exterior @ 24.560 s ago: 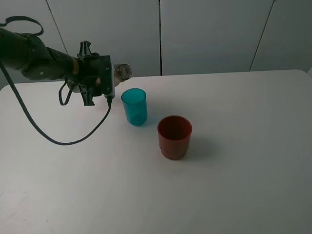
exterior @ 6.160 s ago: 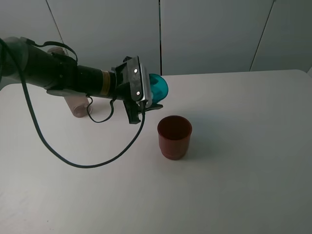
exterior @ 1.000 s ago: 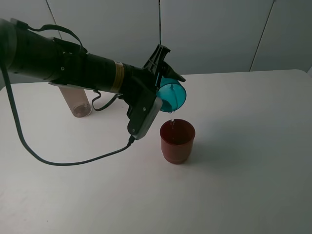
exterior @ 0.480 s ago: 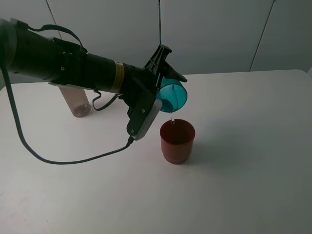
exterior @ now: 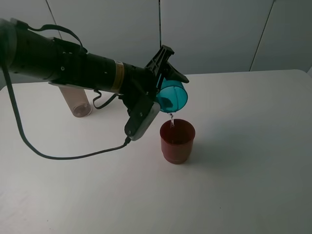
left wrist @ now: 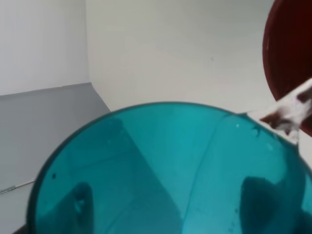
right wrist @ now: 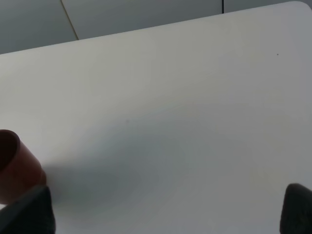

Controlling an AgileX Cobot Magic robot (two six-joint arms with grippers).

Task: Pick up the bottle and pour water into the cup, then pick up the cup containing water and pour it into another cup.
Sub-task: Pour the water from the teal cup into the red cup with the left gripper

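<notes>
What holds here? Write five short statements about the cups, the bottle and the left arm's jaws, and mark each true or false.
1. The teal cup is tipped over the red cup. True.
2. The left gripper has its jaws closed on the teal cup. True.
3. The bottle is held above the red cup. False: it sits on the table, apart, behind the left arm.
4. The red cup lies on its side. False: it stands upright.
5. A thin stream falls from the teal cup's rim into the red cup. True.

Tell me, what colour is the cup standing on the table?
Dark red cup; the high overview camera shows it best.
</notes>
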